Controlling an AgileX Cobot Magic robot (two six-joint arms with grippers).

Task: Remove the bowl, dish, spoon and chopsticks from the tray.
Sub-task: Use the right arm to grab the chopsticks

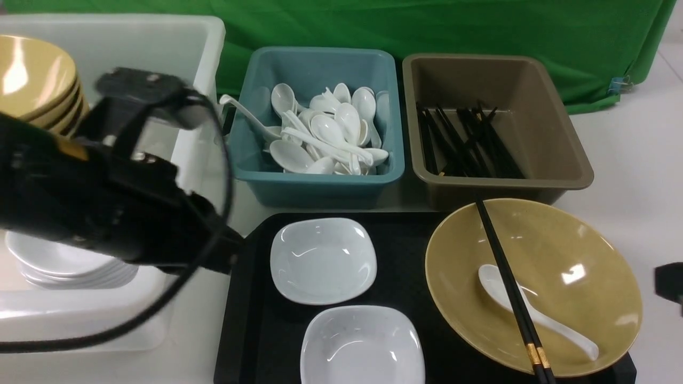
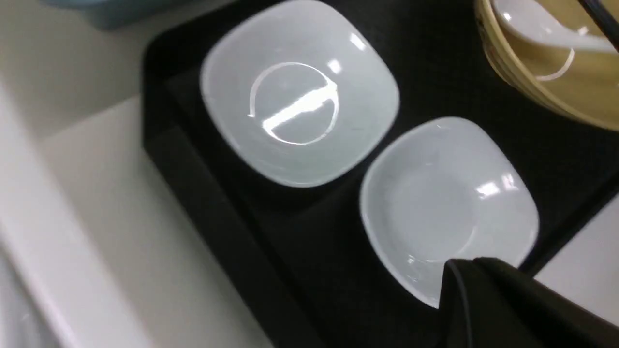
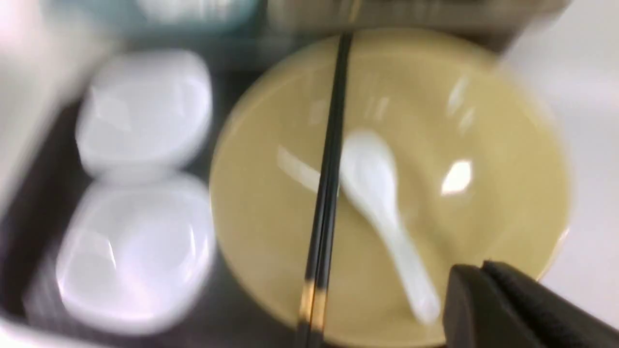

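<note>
The black tray [image 1: 251, 320] holds two white squarish dishes, one farther [image 1: 323, 260] and one nearer [image 1: 363, 344], and the mustard-yellow bowl [image 1: 581, 250] on its right. The white spoon [image 1: 533, 309] lies in the bowl and the black chopsticks [image 1: 507, 282] lie across it. My left gripper [image 2: 462, 265] is shut and empty, above the tray's left side. My right gripper [image 3: 476, 268] is shut and empty, above the bowl's [image 3: 483, 121] near right rim, beside the spoon's [image 3: 372, 183] handle. In the front view only a black edge of the right gripper [image 1: 669, 280] shows.
Behind the tray stand a teal bin [image 1: 320, 186] full of white spoons and a brown bin [image 1: 533, 80] with black chopsticks. A white tub [image 1: 203, 42] at the left holds stacked yellow bowls [image 1: 32, 74] and stacked white dishes [image 1: 58, 261].
</note>
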